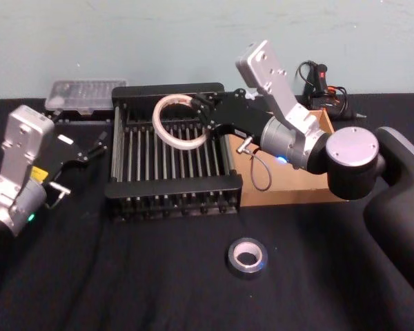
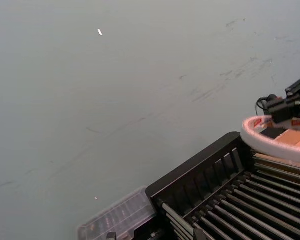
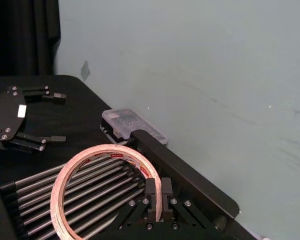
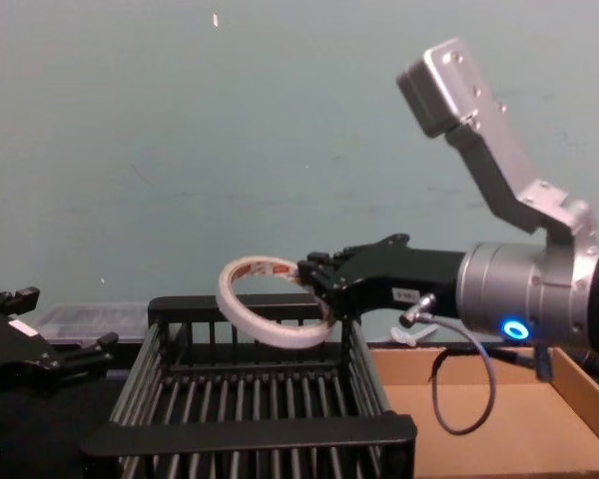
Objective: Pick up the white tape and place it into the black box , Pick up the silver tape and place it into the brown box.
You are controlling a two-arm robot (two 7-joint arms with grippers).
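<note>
Head view: right gripper (image 1: pixel 205 114) pinches the white tape (image 1: pixel 180 122) by its rim, held over the far part of the black box (image 1: pixel 171 187). Silver tape (image 1: pixel 246 256) lies on the table near the front; brown box (image 1: pixel 290 181) sits just right of the crate. Left gripper (image 1: pixel 95 146) spread wide, left of the crate.

Right wrist view: fingers (image 3: pixel 151 195) clamp the ring's band.

Chest view: tape (image 4: pixel 272 301) tilted above the bars.

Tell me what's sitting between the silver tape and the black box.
Nothing: in the head view, the stretch between the silver tape and the black box's near rim is bare black tablecloth.
</note>
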